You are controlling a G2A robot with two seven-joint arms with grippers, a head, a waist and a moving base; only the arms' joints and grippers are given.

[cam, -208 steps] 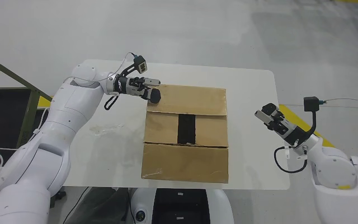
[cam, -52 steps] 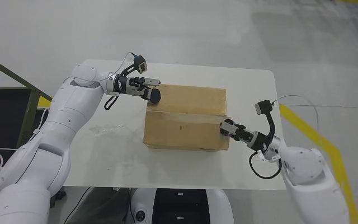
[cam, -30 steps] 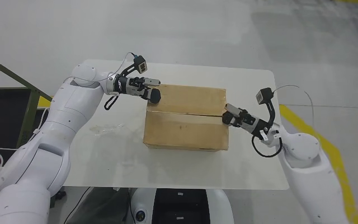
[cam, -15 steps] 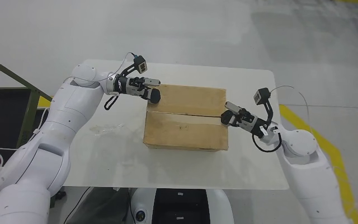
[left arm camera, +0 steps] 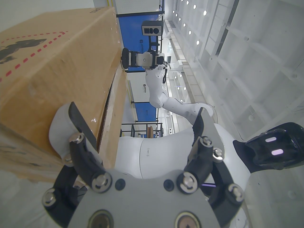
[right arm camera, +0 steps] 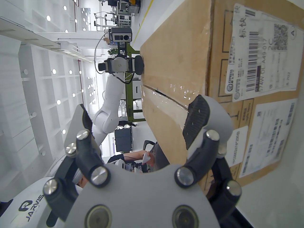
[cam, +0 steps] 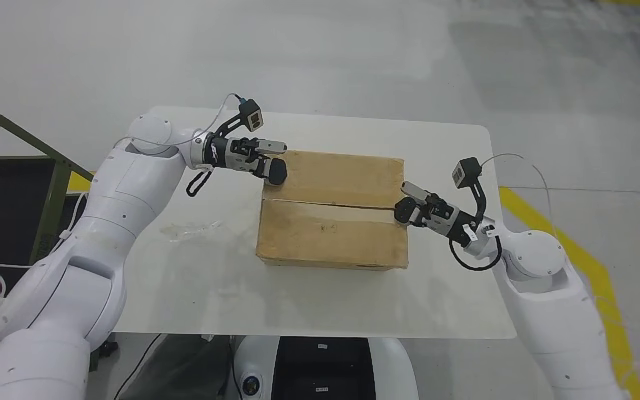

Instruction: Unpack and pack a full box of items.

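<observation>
A brown cardboard box [cam: 330, 230] stands mid-table with both top flaps lying shut, their seam [cam: 330, 204] running left to right. My left gripper [cam: 275, 170] is at the box's far left top corner, open, with one finger [left arm camera: 78, 124] on the box's top. At the right end of the seam sits my right gripper [cam: 405, 208], open, one pad [right arm camera: 197, 117] touching the top edge of the labelled end face [right arm camera: 261, 72]. Whatever the box holds is hidden.
The white table [cam: 450, 300] has bare room in front of the box and to both sides. A faint clear film [cam: 185, 232] lies on the tabletop left of the box. The table's near edge is close below the box.
The box's flaps, spread open with a dark item showing, now lie shut. My right arm came from the table's right edge to the box's right end. The left gripper stayed.
</observation>
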